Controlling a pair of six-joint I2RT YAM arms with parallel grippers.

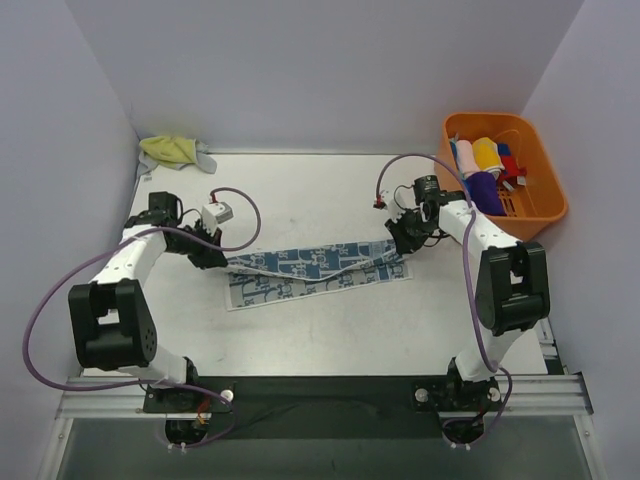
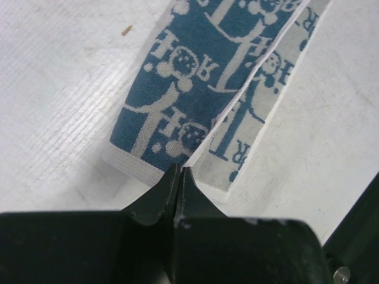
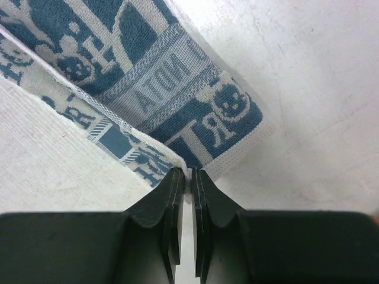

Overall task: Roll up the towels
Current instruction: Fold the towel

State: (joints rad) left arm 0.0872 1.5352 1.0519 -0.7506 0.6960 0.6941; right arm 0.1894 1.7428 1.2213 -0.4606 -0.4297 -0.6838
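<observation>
The left tool (image 2: 179, 171) is closed on the folded edge of the blue towel (image 2: 189, 77), at one short end. In the wrist view the cloth runs away from it toward 1 o'clock. The right tool (image 3: 188, 174) pinches the other short end in the same way, and there the cloth goes toward 11 o'clock. From above, this towel is in the middle of the surface (image 1: 320, 190), folded along its length, with the upper layer held between the two tools from 9 to 3 o'clock. The yellow towel (image 1: 172, 151) lies crumpled in the corner at 10 o'clock, well apart. The basket (image 1: 548, 195), with rolled cloths inside, stands at 2 o'clock.
</observation>
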